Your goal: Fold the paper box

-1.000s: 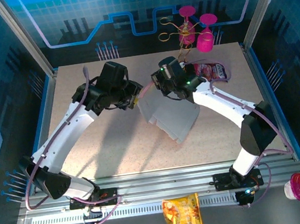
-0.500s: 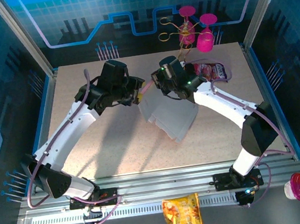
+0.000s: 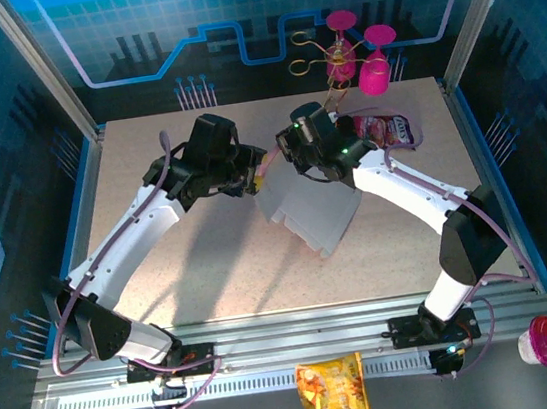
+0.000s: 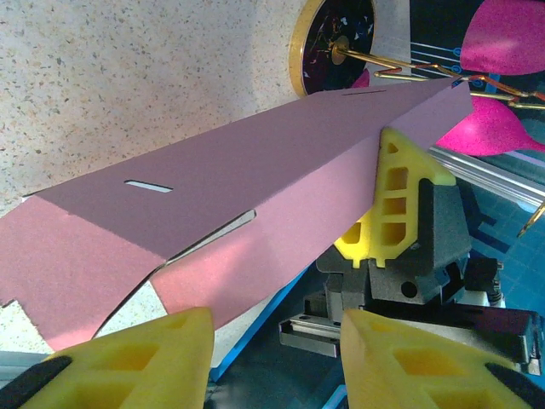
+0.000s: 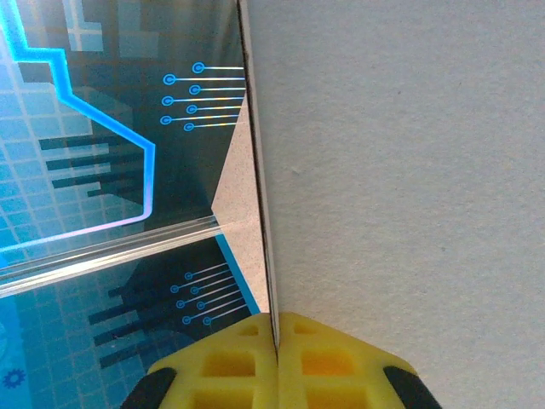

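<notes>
The paper box (image 3: 320, 213) hangs above the middle of the table (image 3: 178, 247), a sheet partly folded, with panels bent along creases, tilted so its lower corner points toward the near edge. The right gripper (image 5: 274, 328) holds it alone: its 2 yellow fingers (image 5: 324, 362) are pressed together on the thin edge of the card, with the pale inner face stretching away beside them. The left gripper (image 4: 277, 322) sits just beside the upper left part of the sheet with its jaws partly apart and nothing between them. In the left wrist view the pink panels, 2 slots and a crease lie just ahead of its fingertips.

The step in hand looks like the left arm lining up to take or press a flap.

The main risk is the single narrow pinch. Thin card held at 1 edge will probably swing or twist if the left fingers push on it before closing, and the fold could then land off its crease. If they close on 2 layers at once, or on a panel instead of a flap, the card may buckle. A hard push could also slide the sheet out of the right grip. The snack bag (image 3: 395, 130) and magenta goblets (image 3: 374, 70) stand near behind the right wrist, so a wide swing back there could knock them.
</notes>
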Available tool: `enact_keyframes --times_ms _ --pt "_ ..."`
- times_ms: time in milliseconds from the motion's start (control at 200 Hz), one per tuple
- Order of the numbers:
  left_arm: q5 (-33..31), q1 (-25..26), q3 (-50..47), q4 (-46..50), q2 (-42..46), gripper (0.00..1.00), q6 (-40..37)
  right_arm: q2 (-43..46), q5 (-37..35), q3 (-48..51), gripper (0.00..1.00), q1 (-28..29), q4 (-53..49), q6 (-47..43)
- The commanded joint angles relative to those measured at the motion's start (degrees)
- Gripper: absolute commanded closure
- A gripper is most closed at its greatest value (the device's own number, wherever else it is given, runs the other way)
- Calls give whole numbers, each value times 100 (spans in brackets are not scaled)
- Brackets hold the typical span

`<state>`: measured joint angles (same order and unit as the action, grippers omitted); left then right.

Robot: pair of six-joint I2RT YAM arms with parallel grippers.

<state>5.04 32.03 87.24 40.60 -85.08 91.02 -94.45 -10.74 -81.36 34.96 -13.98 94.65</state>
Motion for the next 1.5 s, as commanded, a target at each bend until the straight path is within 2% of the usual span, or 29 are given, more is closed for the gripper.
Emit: enact_keyframes --times_ms 0,1236,1386,1496 --pt "90 -34 -122 -1 -76 55 38 172 -96 -122 100 70 71 78" --pt "445 -275 -307 -952 -456 58 183 376 184 60 100 186 53 588" --pt "394 -285 -271 -931 -464 67 158 401 184 120 100 222 110 659" --pt "312 -294 -311 -882 -397 80 139 445 146 184 100 219 131 677"
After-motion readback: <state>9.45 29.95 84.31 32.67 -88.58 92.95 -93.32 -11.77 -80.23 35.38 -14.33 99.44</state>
